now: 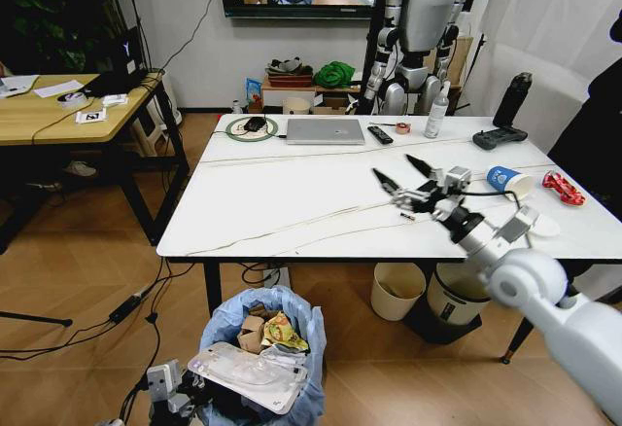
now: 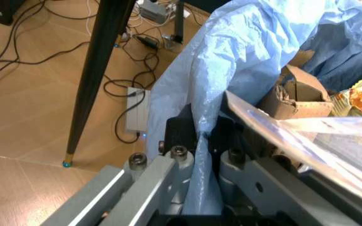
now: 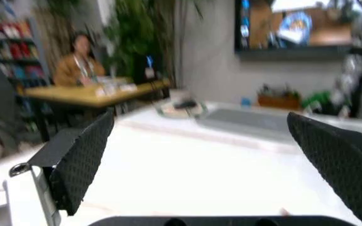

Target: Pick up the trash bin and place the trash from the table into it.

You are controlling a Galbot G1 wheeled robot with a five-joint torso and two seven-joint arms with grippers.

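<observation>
The trash bin (image 1: 262,348), lined with a crinkled light-blue bag, is held up off the floor in front of the table (image 1: 292,202). In it lie a brown cardboard piece (image 2: 297,96), a yellow wrapper (image 2: 358,95) and a clear plastic tray (image 1: 248,375). My left gripper (image 2: 201,136) is shut on the bin's bagged rim, low at the near left (image 1: 185,395). Above the table's right half hangs my right gripper (image 1: 403,179), open and holding nothing, its black pads (image 3: 83,160) wide apart. Just right of it lie a blue paper cup (image 1: 505,180), a red wrapper (image 1: 564,189) and a white disc (image 1: 542,224).
At the table's far edge are a silver laptop (image 1: 325,130), a black remote (image 1: 380,135), bottles (image 1: 436,113) and a black controller (image 1: 499,137). Under the table stand a cream bucket (image 1: 398,290) and a white bin (image 1: 452,300). A wooden desk (image 1: 58,105) is left; cables cross the floor.
</observation>
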